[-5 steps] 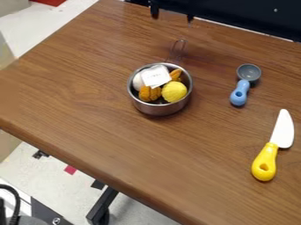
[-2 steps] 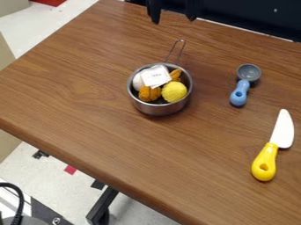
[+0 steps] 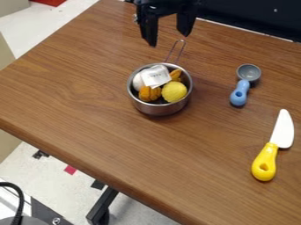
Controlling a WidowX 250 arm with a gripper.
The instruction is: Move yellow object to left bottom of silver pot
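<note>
OK, end effector wide open, tabletop visible btwn fingers.

A brown wooden table stands over pale flooring.

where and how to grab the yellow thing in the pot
Likely from above, pinching the upper part of the yellow object on opposite sides; it is rounded and its top is uncovered, but the wall of the silver pot stands close on its outer side.
</note>
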